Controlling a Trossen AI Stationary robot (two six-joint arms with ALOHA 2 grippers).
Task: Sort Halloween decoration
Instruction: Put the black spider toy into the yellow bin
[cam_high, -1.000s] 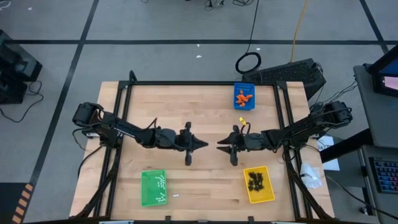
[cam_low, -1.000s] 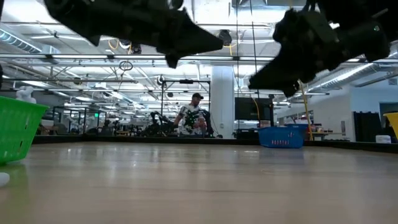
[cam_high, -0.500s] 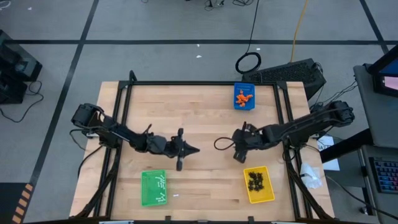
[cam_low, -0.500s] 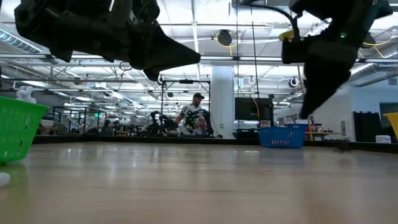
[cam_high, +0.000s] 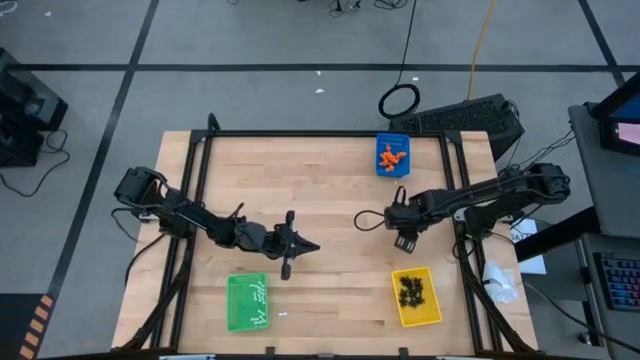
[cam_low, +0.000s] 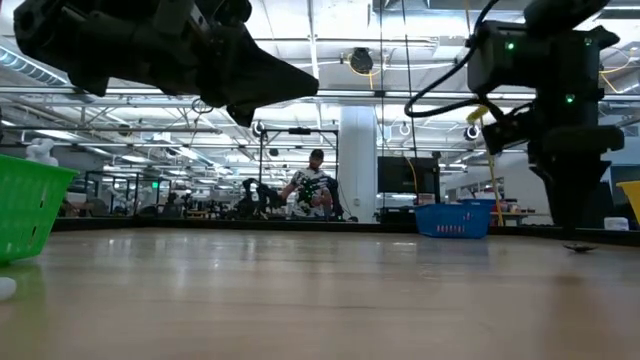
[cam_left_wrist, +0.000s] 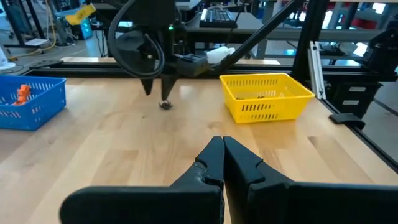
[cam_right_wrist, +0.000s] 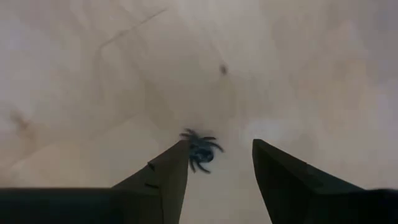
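One black spider (cam_right_wrist: 200, 148) lies on the bare wood, also seen in the left wrist view (cam_left_wrist: 165, 104). My right gripper (cam_right_wrist: 217, 158) points straight down over it, open, with the spider between the fingers, close to one of them. In the high view this gripper (cam_high: 398, 226) stands right of the table's middle. My left gripper (cam_left_wrist: 222, 146) is shut and hovers level above the table's middle (cam_high: 314, 245). Orange lumps (cam_high: 392, 155) sit in the blue tray, black spiders (cam_high: 411, 291) in the yellow one, and white bones (cam_high: 253, 296) in the green one. My right gripper comes at the spider from above, pointing down, a finger on each side of it. The spider's legs (cam_right_wrist: 188, 138) reach up to one finger (cam_right_wrist: 168, 171); whether they touch, I cannot tell. The spider lies flat on the table.
The blue tray (cam_high: 381, 167) stands at the far right, the yellow tray (cam_high: 400, 316) at the near right and the green tray (cam_high: 234, 312) at the near left. A small white piece (cam_high: 283, 314) lies beside the green tray. A person shows in the room beyond the table (cam_low: 312, 188).
My right gripper has drawn back toward the table's right, tipped from level to pointing straight down, and come down over the spider. My left gripper has moved a little toward the near and left edges, staying shut.
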